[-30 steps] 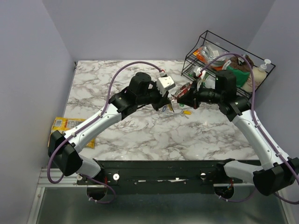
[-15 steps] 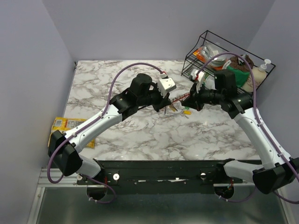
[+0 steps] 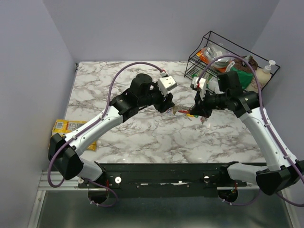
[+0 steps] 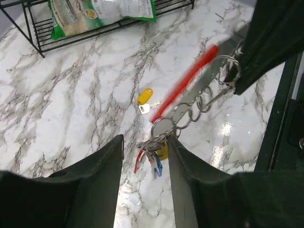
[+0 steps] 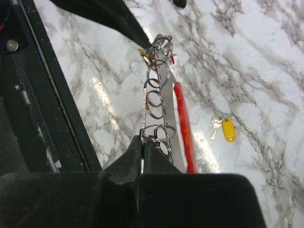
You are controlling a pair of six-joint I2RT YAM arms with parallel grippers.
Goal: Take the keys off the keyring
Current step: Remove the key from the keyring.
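Table (image 3: 142, 137): marble.
Right gripper (image 5: 143, 142): pinched tight on keyring (image 5: 182, 123).
Left gripper (image 4: 145, 142): parted, empty, flanking keys (image 4: 154, 159) hanging off keyring.

- The worktop (image 3: 142, 137) is white marble with grey veins, glossy enough to throw back light glare in both wrist views.
- A single yellow-tagged key (image 4: 145, 98) lies flat on it, with bare marble all round.
- A black wire rack (image 3: 199, 56) stands at the far right corner, its feet on the marble, with packets inside.
- A yellow packet (image 3: 61, 126) lies at the left edge, partly under the left arm; whether it rests on the marble is unclear.
- A black rail (image 3: 166, 173) runs along the near edge.
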